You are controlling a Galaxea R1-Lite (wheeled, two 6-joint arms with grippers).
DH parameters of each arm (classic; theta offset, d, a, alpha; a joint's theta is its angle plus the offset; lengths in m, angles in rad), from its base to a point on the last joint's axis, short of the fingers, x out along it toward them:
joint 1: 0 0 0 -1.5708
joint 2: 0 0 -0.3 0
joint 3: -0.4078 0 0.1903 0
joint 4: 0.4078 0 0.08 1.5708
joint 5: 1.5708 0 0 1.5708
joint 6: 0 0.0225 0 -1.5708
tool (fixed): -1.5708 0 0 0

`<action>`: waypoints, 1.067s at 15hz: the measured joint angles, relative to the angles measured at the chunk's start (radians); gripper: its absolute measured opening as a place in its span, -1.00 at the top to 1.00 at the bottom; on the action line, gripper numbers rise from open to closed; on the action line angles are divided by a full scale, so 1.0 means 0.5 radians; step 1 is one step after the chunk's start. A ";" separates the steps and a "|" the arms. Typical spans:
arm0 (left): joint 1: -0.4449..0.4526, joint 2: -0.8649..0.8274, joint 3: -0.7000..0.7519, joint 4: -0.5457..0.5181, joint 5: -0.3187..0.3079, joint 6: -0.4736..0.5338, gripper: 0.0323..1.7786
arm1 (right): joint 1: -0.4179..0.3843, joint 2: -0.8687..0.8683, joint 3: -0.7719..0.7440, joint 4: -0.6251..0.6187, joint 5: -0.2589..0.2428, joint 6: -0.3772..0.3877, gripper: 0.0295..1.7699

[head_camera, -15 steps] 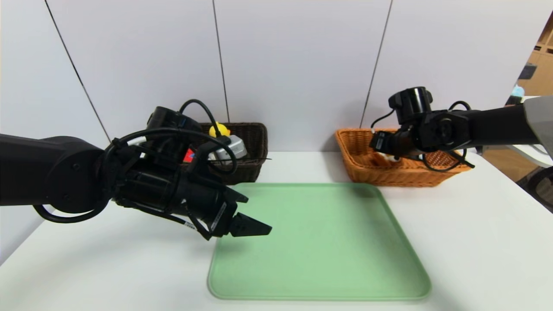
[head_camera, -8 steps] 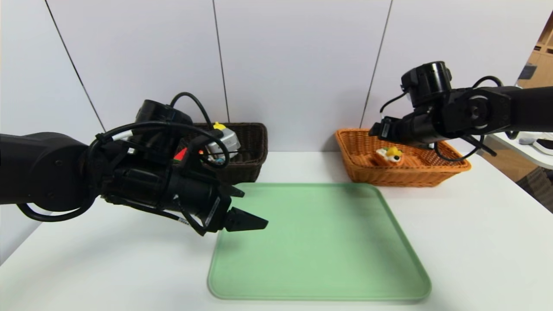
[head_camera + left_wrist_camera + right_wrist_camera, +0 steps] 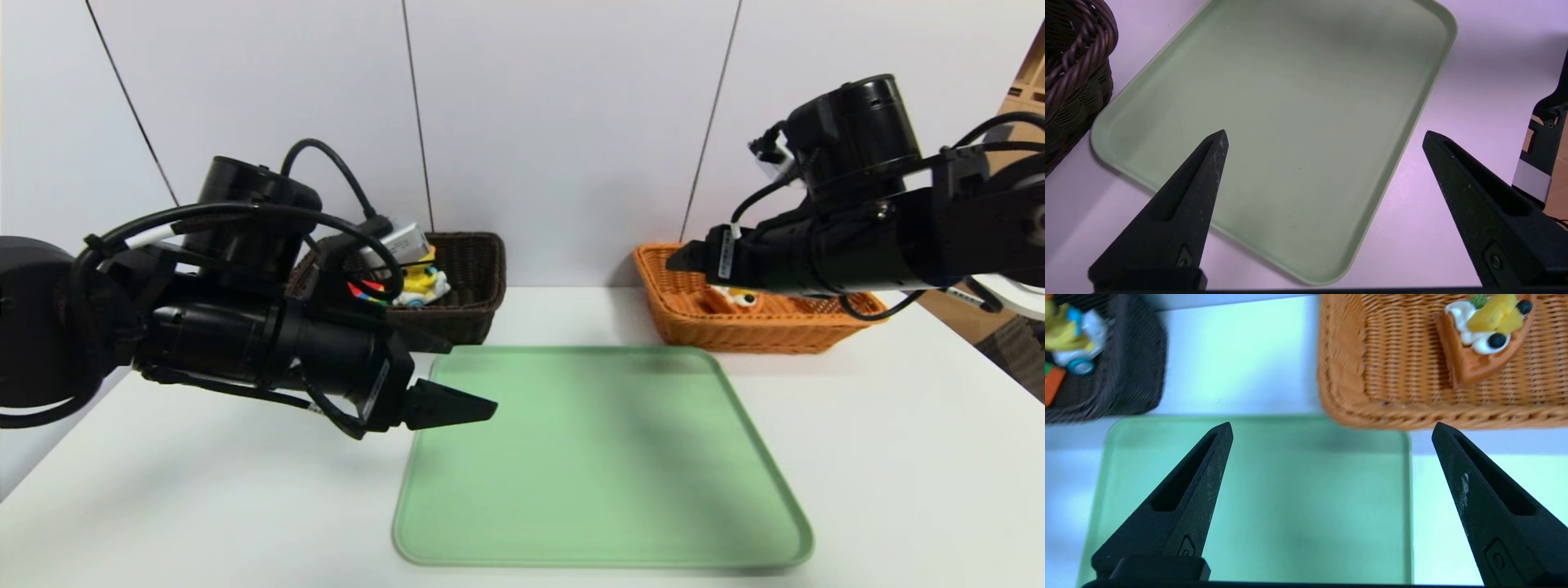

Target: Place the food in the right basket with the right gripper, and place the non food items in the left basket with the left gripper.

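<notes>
While food [image 3: 1486, 339] sits in right basket [image 3: 1392, 375], both end effectors gape empty; no legible writing.

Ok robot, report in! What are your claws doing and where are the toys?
Left claw open, empty, over green tray. Right claw open, empty. Pastry in orange basket; duck and cube in dark basket. Nothing blocking.

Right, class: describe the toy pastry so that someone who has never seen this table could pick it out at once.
Start at the green tray in the middle of the white table. Behind its far right corner sits a shallow orange wicker basket, and the toy pastry lies alone inside it. It is brown and wedge-shaped with white cream, yellow fruit and dark berries, unlike the duck toy in the dark basket opposite.
</notes>
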 joint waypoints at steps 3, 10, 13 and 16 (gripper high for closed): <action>0.004 -0.124 0.051 0.006 0.003 0.008 -0.90 | 0.106 -0.226 0.166 0.060 0.017 -0.003 -0.91; 0.001 -0.415 0.253 0.013 -0.006 0.093 -0.90 | 0.169 -0.815 0.544 0.306 0.301 -0.120 -0.91; 0.001 -0.601 0.407 0.010 -0.004 0.143 -0.90 | 0.178 -1.089 0.745 0.314 0.313 -0.138 -0.91; 0.005 -0.811 0.544 0.011 0.029 0.149 -0.90 | 0.137 -1.345 0.937 0.326 0.314 -0.210 -0.91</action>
